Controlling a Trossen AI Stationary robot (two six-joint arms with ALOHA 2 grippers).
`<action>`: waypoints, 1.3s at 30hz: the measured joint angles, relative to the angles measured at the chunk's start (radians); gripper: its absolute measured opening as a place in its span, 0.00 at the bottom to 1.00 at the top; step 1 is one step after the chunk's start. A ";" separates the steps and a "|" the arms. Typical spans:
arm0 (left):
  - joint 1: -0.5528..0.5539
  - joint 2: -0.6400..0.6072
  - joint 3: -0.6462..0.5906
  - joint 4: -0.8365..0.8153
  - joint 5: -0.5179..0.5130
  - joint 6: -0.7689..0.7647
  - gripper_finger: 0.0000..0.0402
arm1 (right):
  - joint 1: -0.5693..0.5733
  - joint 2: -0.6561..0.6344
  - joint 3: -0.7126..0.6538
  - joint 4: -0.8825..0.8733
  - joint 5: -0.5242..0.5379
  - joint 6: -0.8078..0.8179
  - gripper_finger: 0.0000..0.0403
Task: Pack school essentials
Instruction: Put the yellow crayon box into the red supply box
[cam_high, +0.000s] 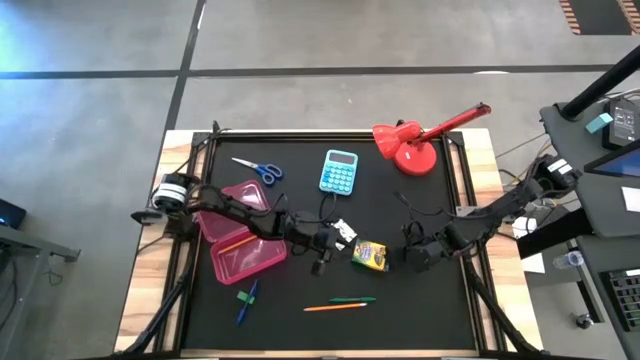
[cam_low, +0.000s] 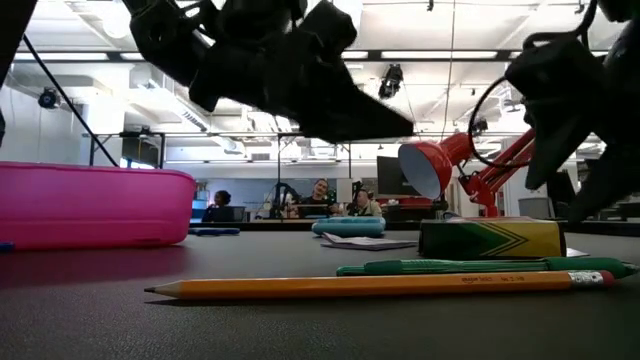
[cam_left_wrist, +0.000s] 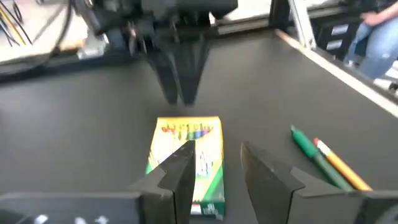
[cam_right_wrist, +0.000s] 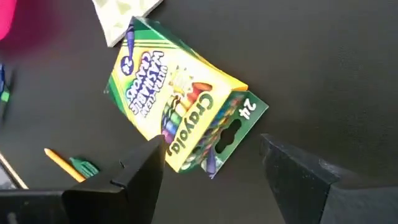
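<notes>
Lying nearest the bottom edge of the high view, an orange pencil (cam_high: 322, 307) and a green pen (cam_high: 356, 299) are resting side by side on the black table mat (cam_high: 440, 300), with a blue marker (cam_high: 243, 309) and a green marker (cam_high: 246, 295) crossing each other at the lower left. Sitting just above them at the frame's centre, the yellow-green Crayola crayon box (cam_high: 369, 256) is lying flat, and both grippers are flanking it. The left gripper (cam_high: 321, 262) is hovering just to the box's left with its fingers spread, one fingertip (cam_left_wrist: 179, 163) showing over the near end of the box in the left wrist view and nothing between them. The right gripper (cam_high: 418, 256) is hanging just to the box's right, its two fingers spread wide on either side of the box's end in the right wrist view and not touching it. A small white patterned square (cam_high: 343, 231) is lying just beside the box's upper-left corner, under the left arm. Left of centre, an open pink pencil case (cam_high: 240, 240) is sitting with its lid folded back. Farther up, blue-handled scissors (cam_high: 259, 167) are lying at the upper left of the mat, a light-blue calculator (cam_high: 339, 171) is sitting at upper centre, and a red desk lamp (cam_high: 415, 140) is standing at the upper right. Beyond the table in the low view, people (cam_low: 320, 198) are sitting at desks.
</notes>
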 joint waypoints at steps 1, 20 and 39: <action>-0.001 0.018 0.008 -0.001 0.000 -0.004 0.28 | 0.000 0.003 -0.004 0.000 0.000 0.012 0.61; -0.008 0.188 0.166 -0.061 -0.005 -0.007 0.28 | 0.000 0.111 -0.020 0.083 -0.008 0.024 0.61; -0.005 0.185 0.161 -0.211 -0.073 0.002 0.28 | 0.001 0.203 -0.021 0.248 0.069 -0.051 0.61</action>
